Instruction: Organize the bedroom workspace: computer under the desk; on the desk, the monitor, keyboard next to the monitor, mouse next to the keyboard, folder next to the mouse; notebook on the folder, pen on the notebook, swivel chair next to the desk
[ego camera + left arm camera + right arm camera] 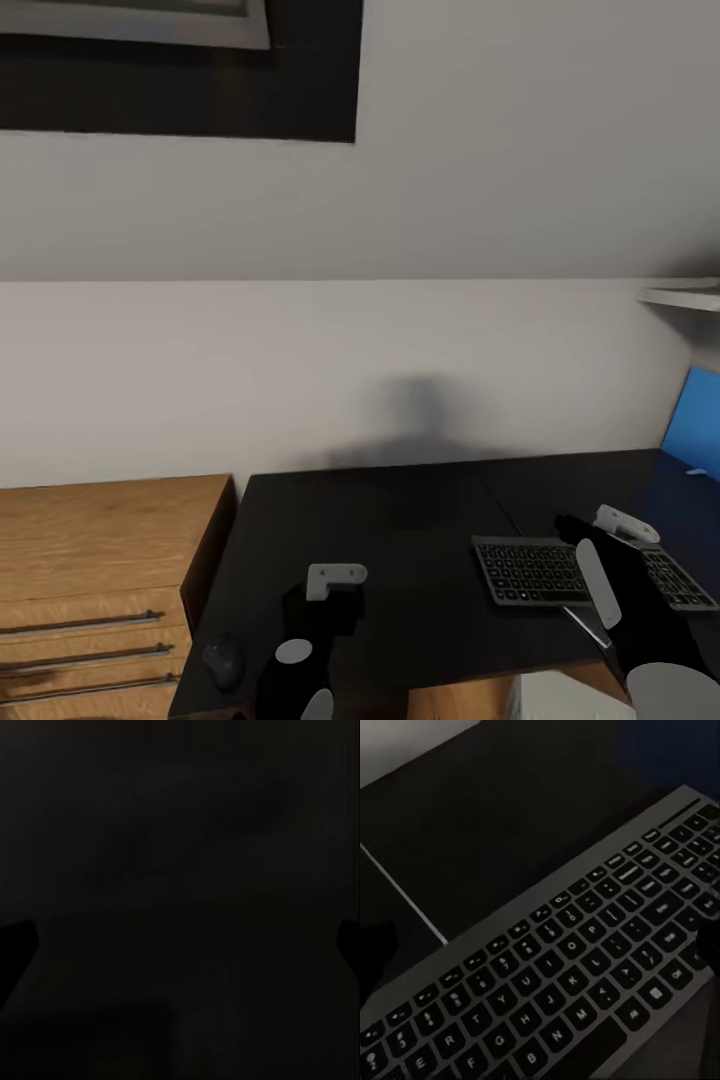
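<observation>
The black desk [400,520] spans the lower part of the head view. A slim gray keyboard [540,572] lies on its right part, near the front edge. My right gripper [625,523] hovers open just above the keyboard's middle; the right wrist view shows the keys [570,975] close below, with nothing between the fingers. A dark mouse [224,660] sits at the desk's front left corner. My left gripper [336,580] is open low over the bare desktop [180,870], to the right of the mouse. A bright blue screen [695,420] shows at the far right, cut by the frame.
A light wood cabinet [90,560] with bar handles stands against the desk's left end. A white wall rises behind the desk, with a dark window frame [200,90] high on the left. A pale flat edge [685,295] juts in above the screen.
</observation>
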{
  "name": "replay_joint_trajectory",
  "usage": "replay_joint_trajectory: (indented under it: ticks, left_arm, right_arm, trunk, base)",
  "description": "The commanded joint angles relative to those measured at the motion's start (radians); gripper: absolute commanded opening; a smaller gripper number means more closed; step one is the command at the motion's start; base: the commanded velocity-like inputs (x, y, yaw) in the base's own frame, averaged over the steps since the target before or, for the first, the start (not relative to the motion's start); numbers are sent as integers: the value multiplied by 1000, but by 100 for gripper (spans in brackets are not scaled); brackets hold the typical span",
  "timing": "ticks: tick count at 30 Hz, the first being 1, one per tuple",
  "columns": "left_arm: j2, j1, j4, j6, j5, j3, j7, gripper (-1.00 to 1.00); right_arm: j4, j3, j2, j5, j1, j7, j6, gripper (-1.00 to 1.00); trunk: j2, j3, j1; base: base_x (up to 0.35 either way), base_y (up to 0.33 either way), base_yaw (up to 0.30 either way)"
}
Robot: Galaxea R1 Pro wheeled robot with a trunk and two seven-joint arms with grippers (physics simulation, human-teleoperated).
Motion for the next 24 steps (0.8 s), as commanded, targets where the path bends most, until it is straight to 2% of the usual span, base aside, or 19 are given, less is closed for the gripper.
replay_joint_trajectory:
  ticks: [1,8,11,19,24]
  left_arm:
    - [0,-1,-2,2,9,-1,10,100]
    - [0,-1,-1,2,8,1,19,100]
    - [0,-1,-1,1,10,1,54,100]
    - [0,-1,-2,-26,13,4,129,100]
    - [-1,-1,0,-35,24,4,149,100]
  right_arm:
    - [0,1,0,-10,-1,-7,2,100]
    - [1,3,0,-10,-1,-3,2,100]
    - [1,4,1,-10,-1,-2,2,100]
    - [1,4,2,-10,-1,-2,2,100]
    - [0,5,2,-10,-1,-2,2,100]
  trunk:
    - [6,2,-4]
    - [55,24,-31]
    - [76,33,-42]
    - [132,58,-73]
    - [167,74,-92]
  base:
    - [0,0,-265]
    - [0,0,-267]
    - [0,0,-236]
    - [0,0,-57]
    - [0,0,-4]
